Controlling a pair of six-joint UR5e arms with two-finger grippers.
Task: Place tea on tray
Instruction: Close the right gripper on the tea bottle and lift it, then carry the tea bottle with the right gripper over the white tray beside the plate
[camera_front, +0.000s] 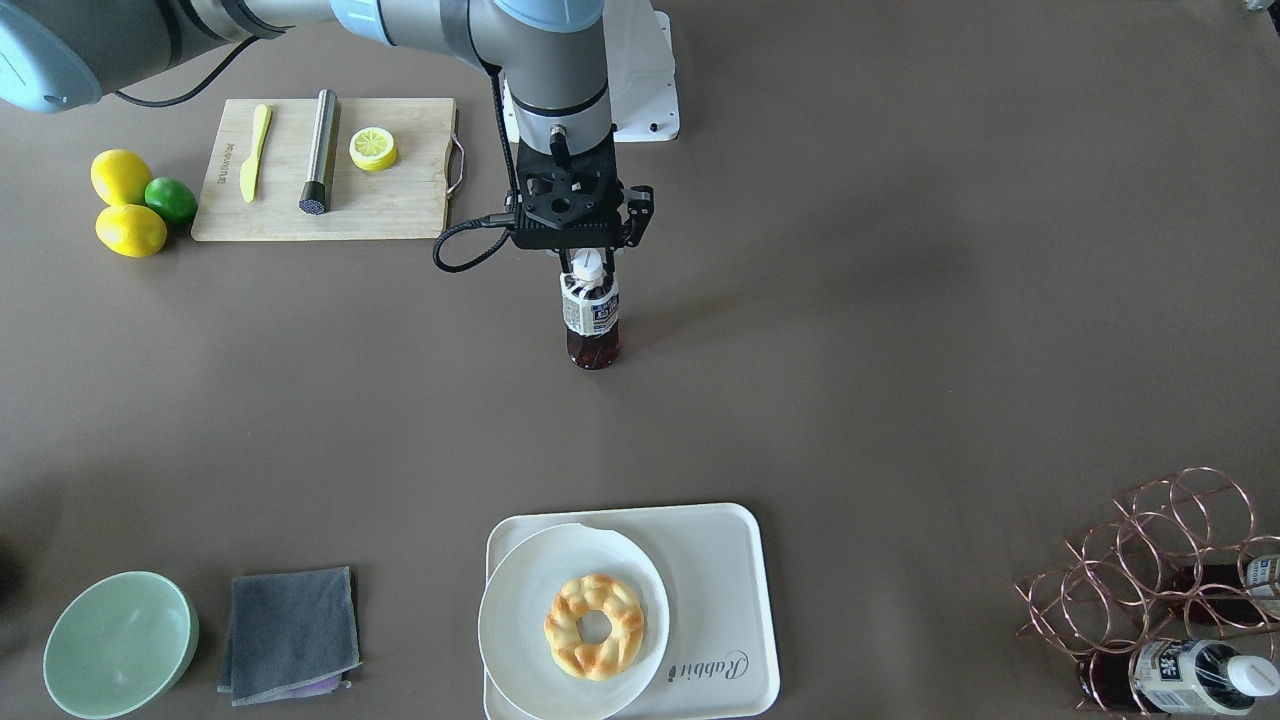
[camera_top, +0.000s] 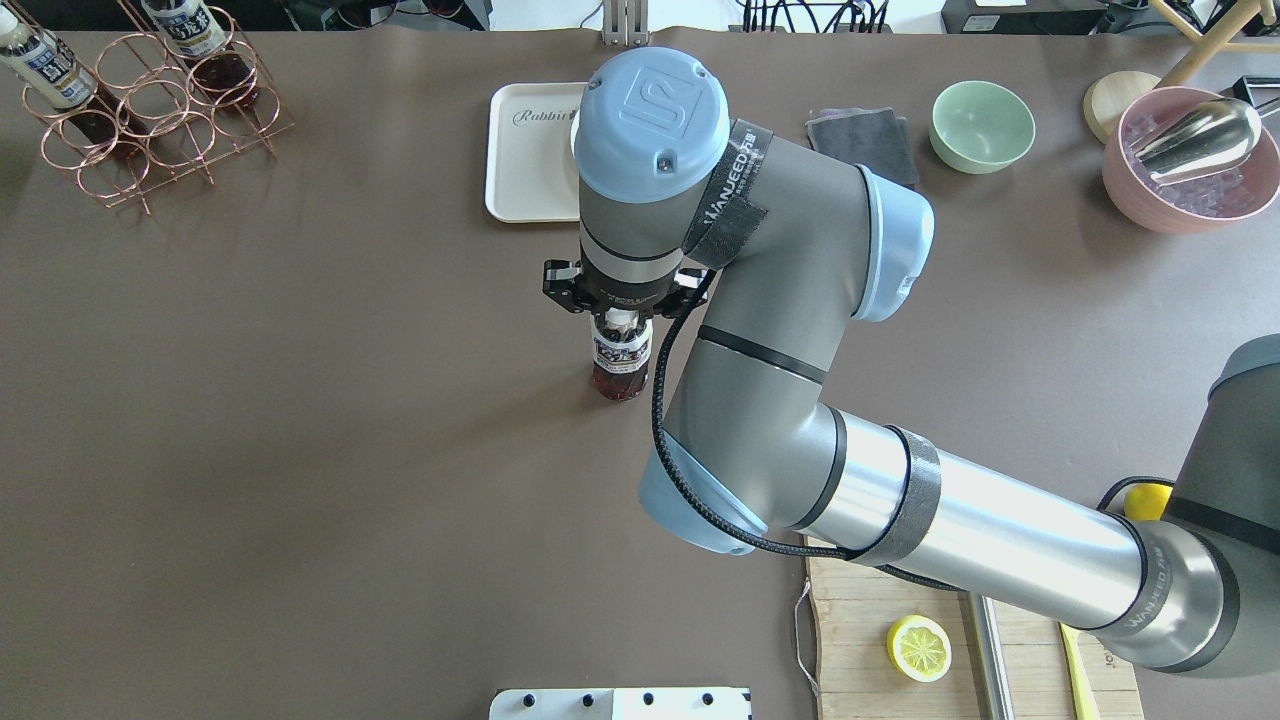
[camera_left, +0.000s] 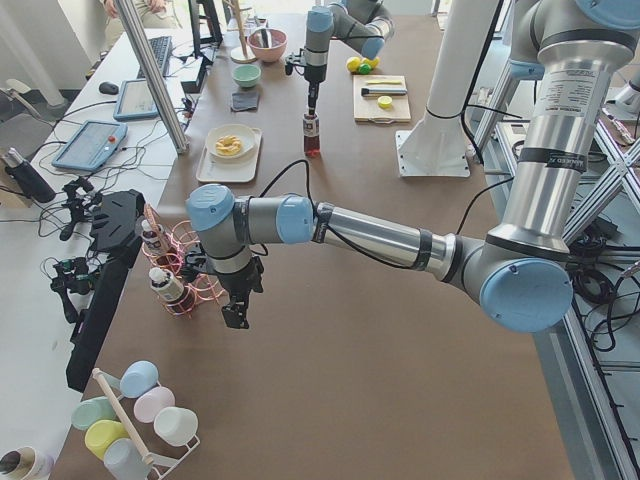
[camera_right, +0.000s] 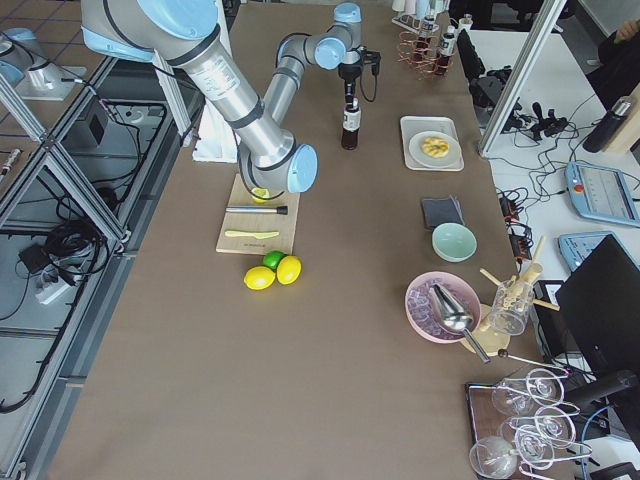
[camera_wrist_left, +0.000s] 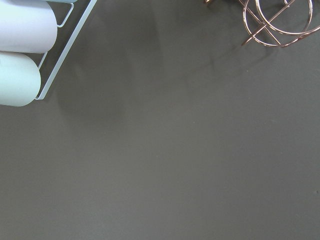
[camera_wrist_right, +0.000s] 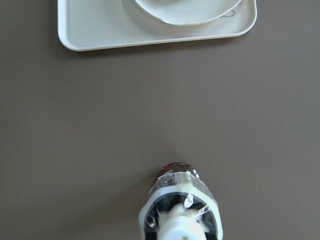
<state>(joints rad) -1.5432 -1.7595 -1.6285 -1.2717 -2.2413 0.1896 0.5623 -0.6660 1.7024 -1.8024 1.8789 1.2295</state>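
Tea bottle (camera_wrist_right: 177, 200) is upright, its cap pinched tight by the right gripper (camera_front: 590, 265). Straight ahead, well apart, lies the tray (camera_wrist_right: 100, 25). Whether the far left gripper (camera_left: 237, 305) is open, I cannot tell.

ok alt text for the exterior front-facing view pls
The right gripper holds the tea upright by its cap at mid-table. Lower in frame the tray carries a white plate with a ring pastry; a cutting board and lemons sit upper left.

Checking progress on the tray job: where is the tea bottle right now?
In the front-facing view the tea is upright near the view's centre, its cap gripped by the right hand. It is well apart from the tray, which lies nearer the camera.
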